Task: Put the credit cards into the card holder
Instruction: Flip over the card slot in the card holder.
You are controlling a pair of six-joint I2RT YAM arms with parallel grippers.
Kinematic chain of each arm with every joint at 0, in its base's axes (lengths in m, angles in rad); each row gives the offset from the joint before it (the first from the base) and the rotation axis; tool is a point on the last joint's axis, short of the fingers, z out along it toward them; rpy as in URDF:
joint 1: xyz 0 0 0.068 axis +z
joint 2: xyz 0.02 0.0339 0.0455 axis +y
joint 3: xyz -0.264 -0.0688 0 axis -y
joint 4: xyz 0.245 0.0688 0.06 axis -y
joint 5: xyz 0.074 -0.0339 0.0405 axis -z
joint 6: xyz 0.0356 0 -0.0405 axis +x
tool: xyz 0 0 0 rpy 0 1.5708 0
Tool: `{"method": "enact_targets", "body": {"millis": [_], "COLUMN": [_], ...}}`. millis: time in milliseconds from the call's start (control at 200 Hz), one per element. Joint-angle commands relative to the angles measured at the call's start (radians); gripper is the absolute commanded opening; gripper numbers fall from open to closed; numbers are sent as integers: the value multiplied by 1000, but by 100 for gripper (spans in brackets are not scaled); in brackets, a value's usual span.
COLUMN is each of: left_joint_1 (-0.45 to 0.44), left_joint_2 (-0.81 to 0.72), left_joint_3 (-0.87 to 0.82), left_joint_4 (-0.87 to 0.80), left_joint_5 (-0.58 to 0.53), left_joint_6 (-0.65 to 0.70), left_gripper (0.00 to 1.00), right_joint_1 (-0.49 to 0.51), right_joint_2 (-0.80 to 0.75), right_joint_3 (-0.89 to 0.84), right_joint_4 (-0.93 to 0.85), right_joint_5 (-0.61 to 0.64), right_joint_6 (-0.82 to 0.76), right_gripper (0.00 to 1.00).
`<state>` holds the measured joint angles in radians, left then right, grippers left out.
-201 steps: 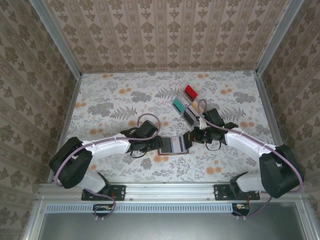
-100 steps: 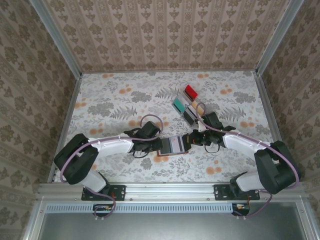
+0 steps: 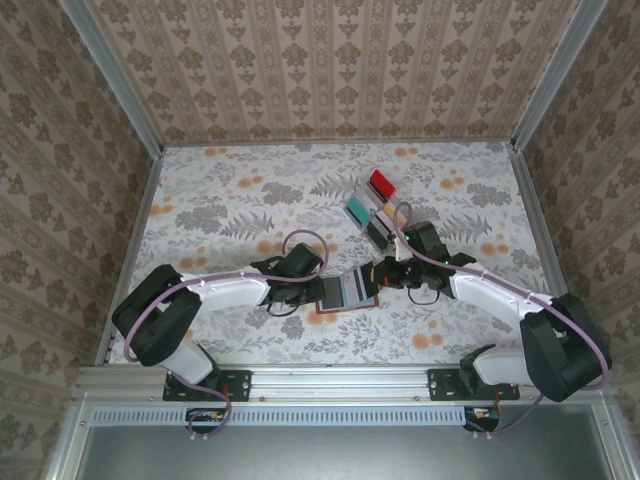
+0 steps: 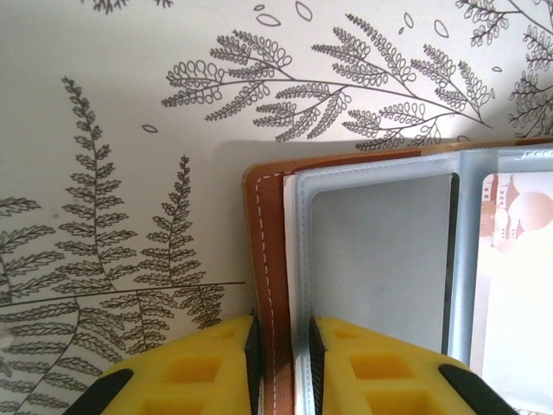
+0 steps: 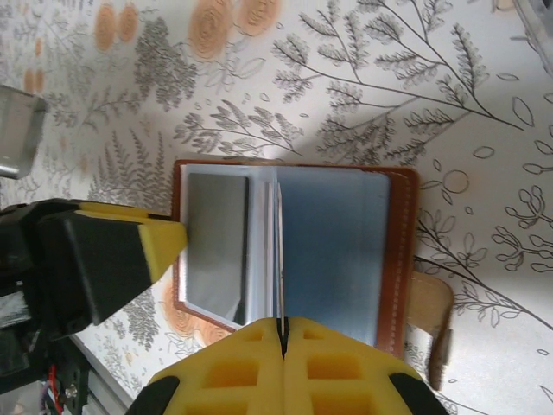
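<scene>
While the card holder (image 3: 347, 291) lay open on the desk (image 3: 220, 200) near its front edge, the left pincer (image 4: 282, 346) pinched the edge of its brown cover; the right pincer (image 5: 281, 333) was pressed together on a thin flat piece (image 5: 279, 251) standing on edge over the middle fold, and I could not tell if it was a card or an inner page. A grey card (image 4: 380, 259) and a pale picture card (image 4: 518, 259) seemed to sit in the clear pockets already, so I think the job was partly done.

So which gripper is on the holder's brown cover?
The left gripper: it pinches the brown cover at its edge. The right gripper is instead shut on a thin sheet standing edge-on at the middle of the holder.
</scene>
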<state>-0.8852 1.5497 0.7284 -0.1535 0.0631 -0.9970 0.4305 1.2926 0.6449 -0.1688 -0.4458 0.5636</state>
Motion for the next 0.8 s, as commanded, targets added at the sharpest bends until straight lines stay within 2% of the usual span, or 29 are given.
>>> {"method": "enact_targets", "body": {"millis": [0, 90, 595, 790], "left_joint_1": [-8, -10, -15, -17], "left_joint_2": [13, 14, 12, 8], "left_joint_3": [31, 33, 41, 42], "left_joint_4": [6, 11, 18, 12], "left_joint_5": [0, 3, -6, -13], "left_joint_6": [14, 17, 20, 18], "left_gripper": [23, 23, 22, 22], "right_joint_1": [9, 18, 71, 70], "right_joint_2": [-27, -6, 59, 52], "right_joint_3": [48, 65, 85, 97], "right_joint_4": [-32, -32, -9, -81], "right_joint_5": [-18, -47, -32, 84], "right_joint_6": [7, 9, 36, 27], "right_gripper": [5, 5, 4, 3]}}
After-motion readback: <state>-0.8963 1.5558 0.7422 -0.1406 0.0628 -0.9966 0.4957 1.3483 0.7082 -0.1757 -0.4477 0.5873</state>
